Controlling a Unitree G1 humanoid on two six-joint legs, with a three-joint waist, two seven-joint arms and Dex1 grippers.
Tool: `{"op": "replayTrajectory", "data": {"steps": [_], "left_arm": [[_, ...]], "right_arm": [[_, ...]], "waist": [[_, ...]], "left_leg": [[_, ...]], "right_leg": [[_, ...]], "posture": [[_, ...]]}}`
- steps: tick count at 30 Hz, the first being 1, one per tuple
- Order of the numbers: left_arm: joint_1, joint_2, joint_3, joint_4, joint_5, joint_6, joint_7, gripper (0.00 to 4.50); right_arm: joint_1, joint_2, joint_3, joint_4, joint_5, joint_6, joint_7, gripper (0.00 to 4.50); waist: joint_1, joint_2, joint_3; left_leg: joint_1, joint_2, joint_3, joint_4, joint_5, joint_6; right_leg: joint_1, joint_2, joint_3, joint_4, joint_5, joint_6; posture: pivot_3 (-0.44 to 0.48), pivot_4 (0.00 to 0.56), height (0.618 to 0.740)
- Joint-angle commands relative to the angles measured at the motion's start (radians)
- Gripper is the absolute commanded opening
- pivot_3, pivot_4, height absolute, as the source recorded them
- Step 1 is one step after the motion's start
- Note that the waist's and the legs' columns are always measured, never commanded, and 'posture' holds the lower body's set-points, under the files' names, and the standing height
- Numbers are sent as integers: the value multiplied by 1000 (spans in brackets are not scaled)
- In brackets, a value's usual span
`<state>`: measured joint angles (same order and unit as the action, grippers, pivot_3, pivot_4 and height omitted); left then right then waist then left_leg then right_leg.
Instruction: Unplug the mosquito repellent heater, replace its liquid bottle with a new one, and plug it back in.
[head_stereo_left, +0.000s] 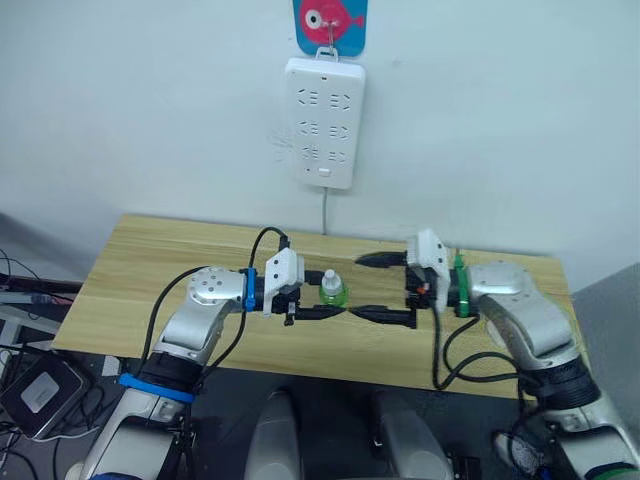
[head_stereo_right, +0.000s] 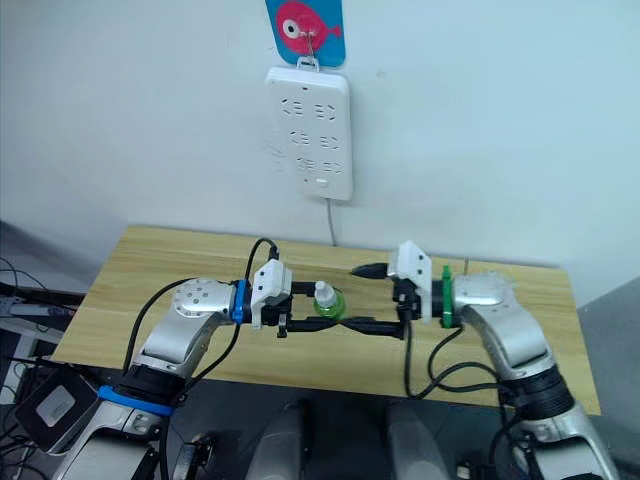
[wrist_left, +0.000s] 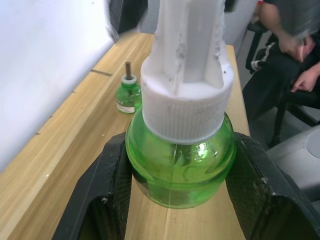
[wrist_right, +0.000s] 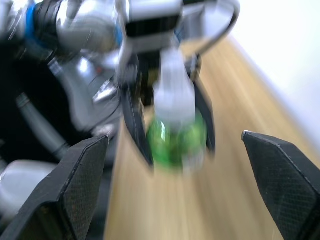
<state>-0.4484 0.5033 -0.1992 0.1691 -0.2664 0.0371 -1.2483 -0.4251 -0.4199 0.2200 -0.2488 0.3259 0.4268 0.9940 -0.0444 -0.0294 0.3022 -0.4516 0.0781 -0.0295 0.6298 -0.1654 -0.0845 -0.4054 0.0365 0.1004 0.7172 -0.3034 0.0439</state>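
Note:
The new one (head_stereo_left: 333, 292), a green bottle with a tall white cap, stands upright over the middle of the wooden table (head_stereo_left: 150, 270). My left gripper (head_stereo_left: 324, 297) is shut on its round body from the left. My right gripper (head_stereo_left: 357, 287) faces it from the right, open wide, one fingertip on each side and just short of the bottle. In the right wrist view its fingers (wrist_right: 85, 175) stand far apart around the capped bottle (wrist_right: 175, 135). The heater's liquid bottle (wrist_left: 128, 95), green with a bare wick, stands on the table past the held one. The mosquito repellent heater is out of view.
A long white power strip (head_stereo_left: 325, 120) hangs on the wall above the table's far edge, its cord running down behind. A person (wrist_left: 290, 45) sits beyond the table's right end. Boxes and cables (head_stereo_left: 35, 390) lie on the floor at left.

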Motion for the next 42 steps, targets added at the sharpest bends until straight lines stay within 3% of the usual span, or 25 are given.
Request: {"op": "replayTrajectory", "data": {"steps": [1,4,8,18,23,34,42], "left_arm": [[-4,-2,9,-14,-7,-3,1,2250],[-7,-1,4,-15,-4,-4,-5,2250],[-10,1,5,-21,-6,5,-8,2250],[9,13,3,-31,-5,10,-19,2250],[2,11,2,-21,-3,8,-22,2250],[-6,8,-2,-23,-1,14,-27,2250],[10,13,0,-41,-3,23,-27,2250]], "right_arm": [[-9,46,38,-21,-46,-4,-92,4451],[-48,120,65,40,-100,-15,-187,4451],[-55,134,50,56,-114,-10,-226,4451],[1,-62,-83,-63,59,87,-101,4451],[8,-124,-68,-94,95,114,-47,4451],[-59,47,93,29,-56,-2,-153,4451],[-67,55,51,71,-58,-13,-155,4451]], "waist": [[3,0,0],[4,0,0],[10,0,0],[13,0,0],[9,0,0],[6,0,0],[12,0,0]], "left_leg": [[0,0,0,0,0,0],[0,0,1,0,0,0],[0,0,0,0,1,0],[0,0,0,-1,1,0],[0,0,0,-1,1,0],[0,0,0,0,1,0],[-1,0,0,-1,1,0]], "right_leg": [[0,0,0,0,0,0],[0,0,1,-1,0,0],[0,0,0,-1,0,0],[0,0,0,-1,0,0],[0,0,0,-1,0,0],[0,1,0,-1,0,0],[0,1,0,-2,0,0]], "posture": [[-4,236,740],[-5,237,740],[1,239,740],[-8,247,740],[-13,249,740],[-4,251,740],[-1,251,740]]}}
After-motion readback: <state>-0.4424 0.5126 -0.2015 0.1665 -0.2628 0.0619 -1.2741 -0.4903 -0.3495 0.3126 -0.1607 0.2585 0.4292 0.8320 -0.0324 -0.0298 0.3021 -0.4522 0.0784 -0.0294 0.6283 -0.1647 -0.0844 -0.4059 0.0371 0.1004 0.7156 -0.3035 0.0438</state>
